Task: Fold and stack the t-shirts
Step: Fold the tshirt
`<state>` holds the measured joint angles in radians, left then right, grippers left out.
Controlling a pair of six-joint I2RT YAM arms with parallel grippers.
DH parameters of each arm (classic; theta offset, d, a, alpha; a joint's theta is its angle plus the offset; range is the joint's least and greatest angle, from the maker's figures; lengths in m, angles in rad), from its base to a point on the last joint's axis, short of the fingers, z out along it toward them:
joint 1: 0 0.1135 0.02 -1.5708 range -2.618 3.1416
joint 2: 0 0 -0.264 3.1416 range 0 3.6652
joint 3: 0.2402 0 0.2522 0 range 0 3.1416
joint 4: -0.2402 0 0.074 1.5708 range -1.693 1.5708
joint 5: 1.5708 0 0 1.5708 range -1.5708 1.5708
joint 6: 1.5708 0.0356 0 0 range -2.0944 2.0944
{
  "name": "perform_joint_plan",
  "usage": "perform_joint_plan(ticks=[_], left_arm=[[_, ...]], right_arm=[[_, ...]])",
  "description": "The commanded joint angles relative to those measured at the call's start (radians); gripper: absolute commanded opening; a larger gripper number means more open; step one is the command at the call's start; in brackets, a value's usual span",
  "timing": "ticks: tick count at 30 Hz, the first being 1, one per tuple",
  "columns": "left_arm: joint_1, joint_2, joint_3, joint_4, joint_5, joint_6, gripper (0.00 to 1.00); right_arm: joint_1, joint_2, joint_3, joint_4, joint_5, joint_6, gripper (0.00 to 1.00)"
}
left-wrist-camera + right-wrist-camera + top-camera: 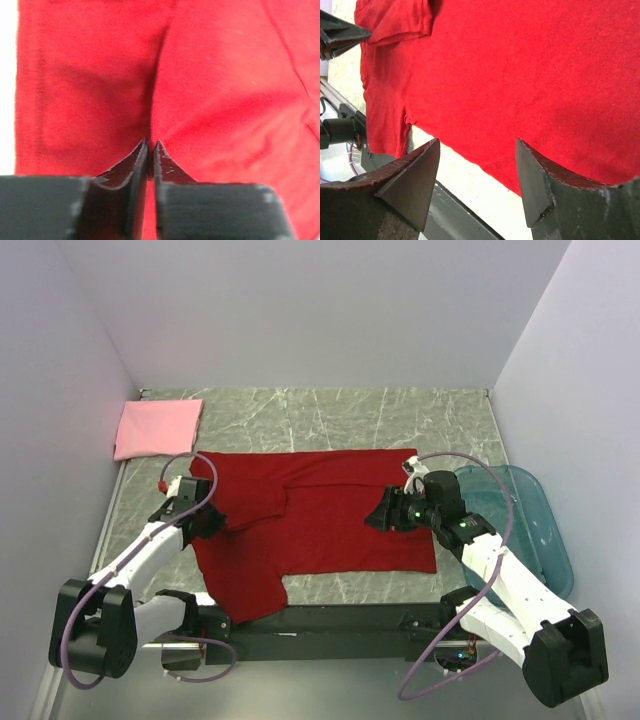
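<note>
Red shirt (330, 515): limp, light; we expect sagging. Left gripper (151, 145) pressed together, pinching a cloth ridge. Right gripper (478, 145) spread, nothing between its fingers; no grip there.

My desk (330, 415) is grey-green marbled stone. A red shirt (330, 525) lies spread across its middle, and the near left part reaches my front edge. A folded pink shirt (157, 427) lies in the far left corner. A teal bin (535, 525) lies at the right edge.
</note>
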<state>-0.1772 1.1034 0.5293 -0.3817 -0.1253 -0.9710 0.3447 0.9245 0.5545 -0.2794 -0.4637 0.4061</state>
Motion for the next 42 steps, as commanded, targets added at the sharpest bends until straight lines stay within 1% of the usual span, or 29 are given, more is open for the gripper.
perform_joint_plan(ticks=[1,2,4,5,6,7,10,11,13,15,16,17,19,20,21,22,23,25,26,28,29,32,35,36,37,42], left_arm=[[0.002,-0.019,-0.02,-0.04,-0.095,-0.032,0.16],[0.004,-0.016,-0.015,-0.04,-0.106,-0.032,0.28],[0.004,0.001,0.007,-0.048,-0.132,-0.032,0.41],[0.004,0.006,0.021,-0.054,-0.154,-0.029,0.53],[0.004,0.012,0.034,-0.059,-0.161,-0.02,0.57],[0.004,0.013,0.063,-0.066,-0.165,-0.012,0.66],[0.004,0.01,0.133,-0.077,-0.186,0.024,0.76],[0.004,0.012,0.152,-0.069,-0.194,0.037,0.76],[0.002,0.027,0.207,-0.053,-0.215,0.075,0.74],[0.007,0.074,0.245,-0.017,-0.211,0.112,0.72],[0.008,0.099,0.288,-0.008,-0.212,0.118,0.69],[0.013,0.125,0.308,0.004,-0.211,0.126,0.67],[0.024,0.217,0.365,0.046,-0.189,0.144,0.65],[0.034,0.287,0.386,0.058,-0.179,0.15,0.63],[0.042,0.324,0.408,0.078,-0.166,0.158,0.62],[0.054,0.358,0.454,0.084,-0.159,0.161,0.59],[0.059,0.425,0.474,0.092,-0.157,0.164,0.58],[0.077,0.492,0.535,0.109,-0.145,0.176,0.56],[0.085,0.551,0.555,0.109,-0.142,0.181,0.55],[0.11,0.608,0.613,0.106,-0.135,0.19,0.53],[0.116,0.653,0.627,0.109,-0.132,0.193,0.52],[0.143,0.728,0.675,0.101,-0.132,0.204,0.51],[0.173,0.783,0.712,0.077,-0.132,0.201,0.5],[0.174,0.794,0.718,0.069,-0.131,0.193,0.49],[0.209,0.806,0.73,0.06,-0.129,0.19,0.49],[0.248,0.862,0.748,0.037,-0.112,0.176,0.48]], right_arm=[[0.005,0.002,0.002,0.017,0.013,-0.009,0.69],[0.005,0.0,0.002,0.016,0.016,-0.009,0.69],[0.007,0.0,0.01,0.009,0.032,-0.007,0.69],[0.005,0.002,0.013,-0.001,0.043,-0.009,0.69],[0.005,0.005,0.021,-0.01,0.059,-0.009,0.69],[0.007,0.007,0.044,-0.021,0.1,-0.01,0.69],[0.005,0.037,0.099,-0.06,0.184,0.006,0.69],[0.002,0.049,0.114,-0.061,0.253,0.014,0.69],[-0.009,0.102,0.163,-0.063,0.299,0.039,0.69],[-0.067,0.184,0.195,-0.052,0.297,0.059,0.65],[-0.09,0.216,0.234,-0.047,0.284,0.075,0.63],[-0.13,0.281,0.255,-0.041,0.272,0.08,0.62],[-0.159,0.35,0.318,-0.021,0.263,0.098,0.6],[-0.17,0.42,0.341,-0.008,0.263,0.105,0.59],[-0.19,0.457,0.381,-0.001,0.26,0.118,0.58],[-0.197,0.489,0.403,0.008,0.252,0.125,0.57],[-0.207,0.558,0.421,0.026,0.247,0.132,0.57],[-0.222,0.628,0.481,0.04,0.238,0.148,0.56],[-0.225,0.693,0.501,0.042,0.24,0.152,0.56],[-0.236,0.753,0.561,0.037,0.252,0.163,0.56],[-0.237,0.808,0.577,0.028,0.261,0.168,0.56],[-0.25,0.899,0.634,0.003,0.284,0.188,0.56],[-0.251,0.953,0.671,-0.026,0.324,0.201,0.56],[-0.253,0.962,0.685,-0.032,0.336,0.21,0.56],[-0.253,0.971,0.691,-0.037,0.347,0.217,0.56],[-0.266,1.019,0.726,-0.064,0.381,0.235,0.56]])
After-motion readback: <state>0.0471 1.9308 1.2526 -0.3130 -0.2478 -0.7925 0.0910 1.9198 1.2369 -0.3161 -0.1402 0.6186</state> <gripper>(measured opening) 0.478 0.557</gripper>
